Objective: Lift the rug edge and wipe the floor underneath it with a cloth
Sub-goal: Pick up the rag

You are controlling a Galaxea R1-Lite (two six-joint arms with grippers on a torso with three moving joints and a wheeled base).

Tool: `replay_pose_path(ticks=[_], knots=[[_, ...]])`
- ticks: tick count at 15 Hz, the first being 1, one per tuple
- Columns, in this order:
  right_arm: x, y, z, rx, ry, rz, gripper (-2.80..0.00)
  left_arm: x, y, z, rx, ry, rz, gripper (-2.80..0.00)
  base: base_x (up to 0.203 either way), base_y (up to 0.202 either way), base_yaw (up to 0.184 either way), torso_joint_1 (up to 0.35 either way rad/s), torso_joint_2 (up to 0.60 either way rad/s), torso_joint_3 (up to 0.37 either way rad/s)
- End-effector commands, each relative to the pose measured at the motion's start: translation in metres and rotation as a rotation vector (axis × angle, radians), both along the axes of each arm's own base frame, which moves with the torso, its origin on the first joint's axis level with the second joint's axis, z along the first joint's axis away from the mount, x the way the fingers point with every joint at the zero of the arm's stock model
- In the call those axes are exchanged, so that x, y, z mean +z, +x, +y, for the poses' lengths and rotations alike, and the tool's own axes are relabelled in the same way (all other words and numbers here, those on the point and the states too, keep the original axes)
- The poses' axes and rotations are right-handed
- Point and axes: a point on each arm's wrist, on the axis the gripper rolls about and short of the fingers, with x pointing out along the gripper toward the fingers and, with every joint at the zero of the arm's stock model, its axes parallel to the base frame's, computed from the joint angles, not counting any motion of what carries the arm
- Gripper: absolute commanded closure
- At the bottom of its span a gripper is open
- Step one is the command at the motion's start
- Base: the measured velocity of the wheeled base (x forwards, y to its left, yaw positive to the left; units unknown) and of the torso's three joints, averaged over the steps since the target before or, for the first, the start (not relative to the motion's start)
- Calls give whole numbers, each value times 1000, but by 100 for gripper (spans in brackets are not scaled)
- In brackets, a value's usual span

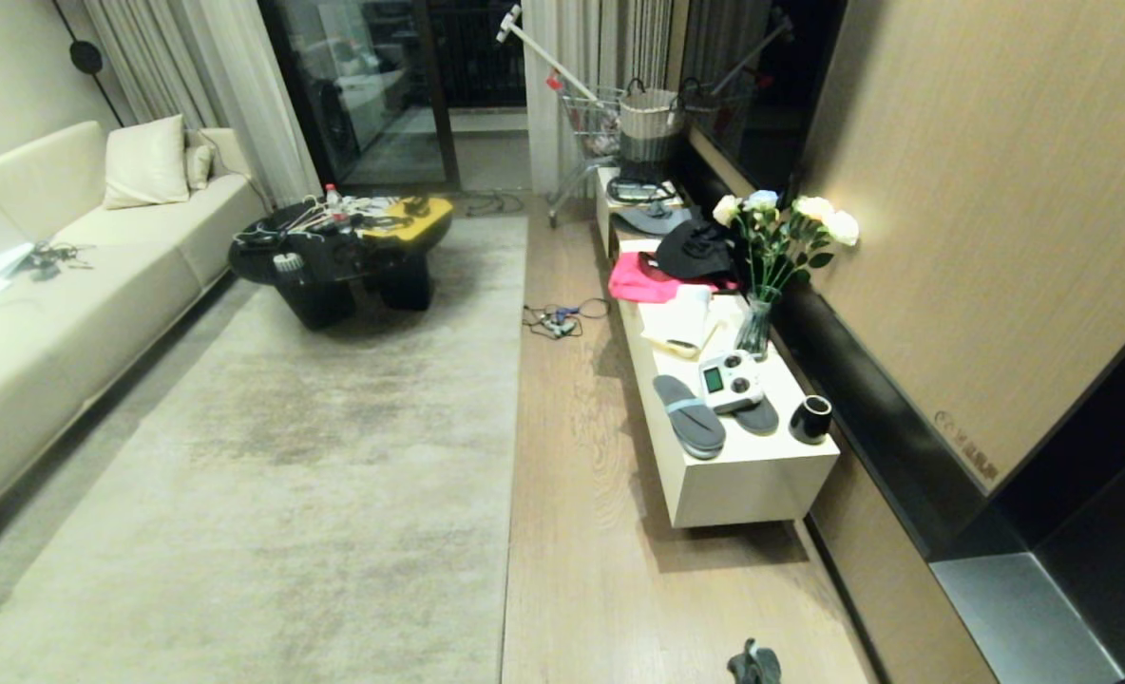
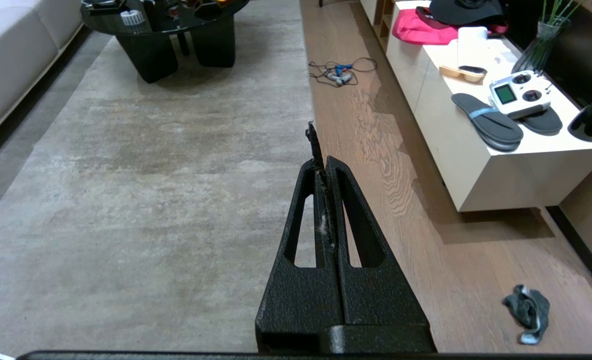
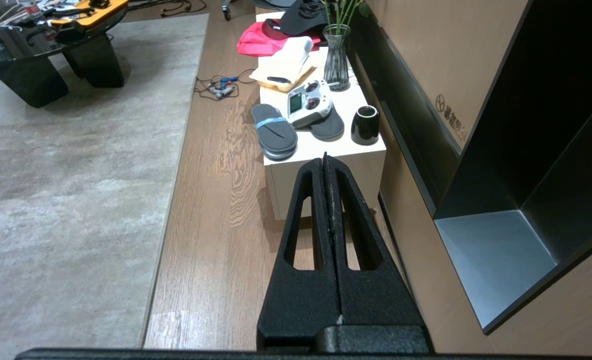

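Note:
The big pale grey rug (image 1: 287, 475) lies flat, its straight rug edge (image 1: 513, 475) running along a strip of wood-grain floor (image 1: 572, 532). The small dark cloth (image 1: 753, 663) lies crumpled on that floor strip, near me. In the left wrist view, my left gripper (image 2: 323, 160) hangs shut and empty above the rug edge (image 2: 307, 75), with the cloth (image 2: 528, 312) off to its side on the floor (image 2: 426, 260). My right gripper (image 3: 326, 160) is shut and empty too, over the floor (image 3: 211, 240) before the white cabinet. Neither arm shows in the head view.
A low white cabinet (image 1: 743, 475) borders the floor strip, bearing grey slippers (image 1: 688, 415), a controller (image 1: 729, 380), a black cup (image 1: 811, 418) and a flower vase (image 1: 757, 323). Tangled cables (image 1: 558, 321) lie by the rug edge farther off. A black coffee table (image 1: 344, 256) and sofa (image 1: 49, 313) stand left.

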Motion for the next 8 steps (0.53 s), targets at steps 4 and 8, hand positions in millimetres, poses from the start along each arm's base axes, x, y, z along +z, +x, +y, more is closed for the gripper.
replay_pose_path(ticks=[4,8], knots=[[0,0,0,-1,0,1,0,0,0,0,0,0,-1,0,0,0,0,0,0,0],[0,0,0,0,-1,1,0,0,0,0,0,0,-1,0,0,0,0,0,0,0]])
